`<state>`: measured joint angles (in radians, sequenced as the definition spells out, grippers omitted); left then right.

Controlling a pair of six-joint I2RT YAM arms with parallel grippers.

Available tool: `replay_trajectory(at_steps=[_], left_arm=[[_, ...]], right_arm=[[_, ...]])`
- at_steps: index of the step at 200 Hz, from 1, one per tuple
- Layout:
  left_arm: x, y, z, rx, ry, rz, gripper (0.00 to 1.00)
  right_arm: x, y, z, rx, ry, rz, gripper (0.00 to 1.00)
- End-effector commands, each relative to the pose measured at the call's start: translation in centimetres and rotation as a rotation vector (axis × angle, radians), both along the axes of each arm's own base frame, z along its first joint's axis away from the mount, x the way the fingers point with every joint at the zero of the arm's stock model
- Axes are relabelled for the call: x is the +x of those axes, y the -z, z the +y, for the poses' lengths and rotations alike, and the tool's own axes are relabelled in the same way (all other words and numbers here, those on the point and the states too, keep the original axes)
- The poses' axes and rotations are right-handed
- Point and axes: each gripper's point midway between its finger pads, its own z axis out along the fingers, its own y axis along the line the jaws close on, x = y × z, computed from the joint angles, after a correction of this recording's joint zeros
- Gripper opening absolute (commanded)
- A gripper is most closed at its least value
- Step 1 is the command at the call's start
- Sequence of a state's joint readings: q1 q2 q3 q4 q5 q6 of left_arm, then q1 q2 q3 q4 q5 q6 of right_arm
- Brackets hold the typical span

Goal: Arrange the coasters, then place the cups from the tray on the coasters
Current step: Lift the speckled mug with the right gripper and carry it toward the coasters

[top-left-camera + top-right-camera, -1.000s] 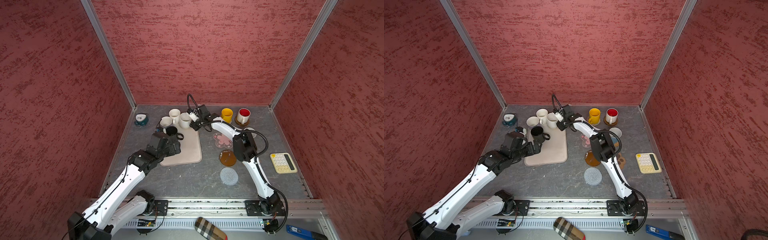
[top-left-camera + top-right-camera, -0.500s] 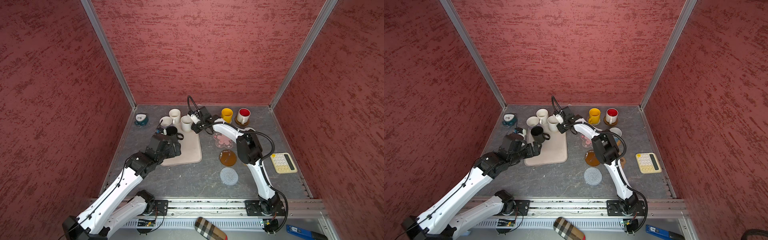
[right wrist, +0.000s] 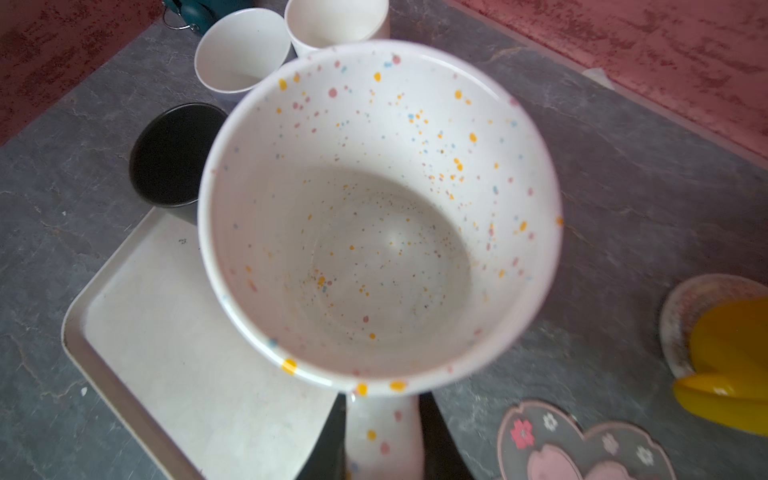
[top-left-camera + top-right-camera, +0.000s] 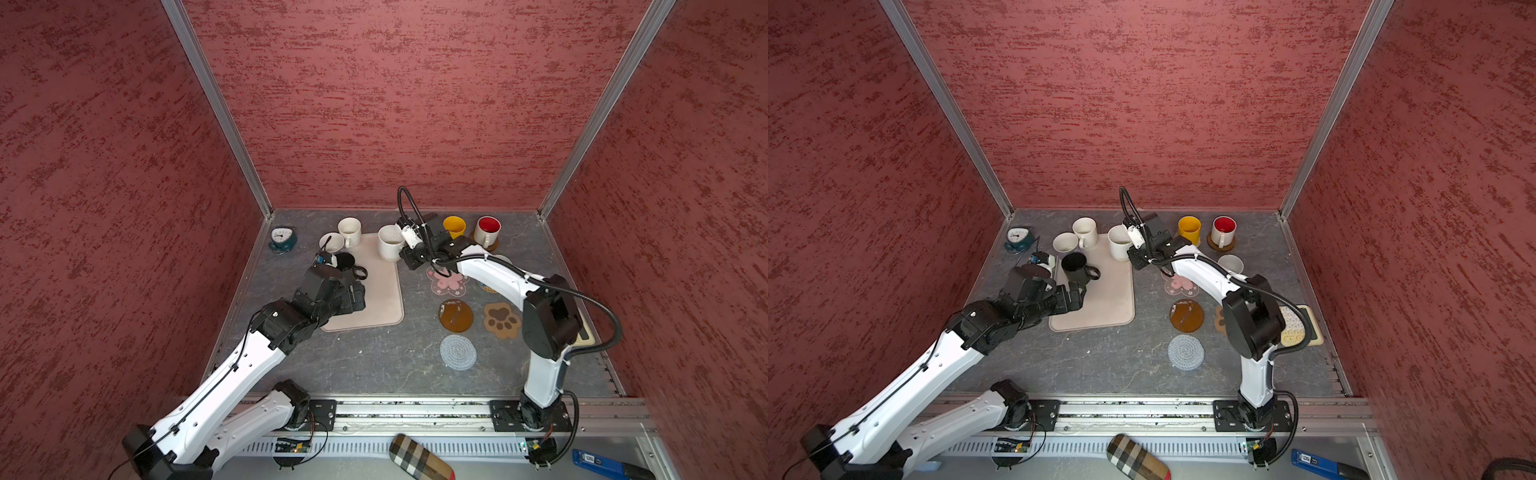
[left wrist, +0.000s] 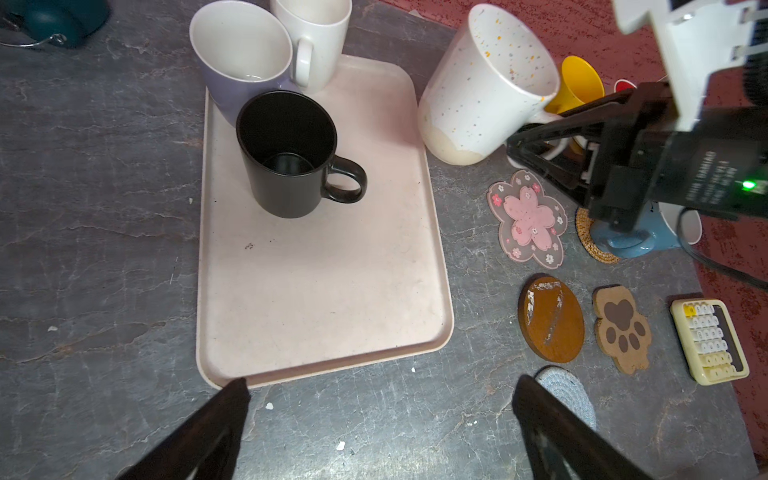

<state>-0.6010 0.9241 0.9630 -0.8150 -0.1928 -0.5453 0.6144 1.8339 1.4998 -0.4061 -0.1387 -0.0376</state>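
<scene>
Rough red walls (image 4: 374, 104) close in on three sides of a grey, slate-veined tabletop (image 4: 374, 365), with aluminium posts (image 4: 216, 108) running up from the two far corners.

A teal alarm clock (image 4: 281, 240) stands at far left. My left gripper (image 5: 380, 382) hangs over the near end of the beige tray (image 5: 324, 291), fingers spread wide and holding nothing. The black mug (image 5: 291, 158) stands on the tray's far half. A lavender mug (image 5: 239, 62) and a plain white mug (image 5: 316, 33) crowd its far left corner.

At the tray's far right corner my right gripper (image 5: 523, 147) is clamped on the handle of the speckled mug (image 5: 482, 87). The mug is tilted, and its base hangs in the air, touching nothing.

To the right, a pink flower coaster (image 4: 448, 281), a brown disc (image 4: 456, 316), a paw-print coaster (image 4: 502, 320) and a crochet round (image 4: 458, 352) lie on bare slate, the round nearest the rail.

Farther back, the yellow mug (image 4: 454, 226) sits on a cream coaster (image 3: 681, 316) and the red-lined mug (image 4: 487, 230) on a second brown disc (image 4: 1227, 248). My right arm hides most of the blue mug (image 5: 623, 245) on the rattan coaster (image 5: 590, 245). A cream calculator (image 5: 708, 340) lies at the right edge.
</scene>
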Motion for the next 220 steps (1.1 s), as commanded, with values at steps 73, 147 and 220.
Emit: replay_trajectory(at_steps=[73,147,220], left_arm=[[1.9,-0.1,-2.0,0.019,0.026,-0.007,1.00],[2.5,1.5,-3.0,-0.002,0.035,0.008,1.00],[2.9,3.5,-3.7,0.007,0.046,0.038,1.00]], right_arm=[[-6.2,-6.7,-7.1,0.102,0.225,-0.122,0.00],[-8.1,-2.0,-13.4,0.016,0.533,-0.042,0.00],[-5.5,1.7,-14.6,0.037,0.684,-0.043,0.00]])
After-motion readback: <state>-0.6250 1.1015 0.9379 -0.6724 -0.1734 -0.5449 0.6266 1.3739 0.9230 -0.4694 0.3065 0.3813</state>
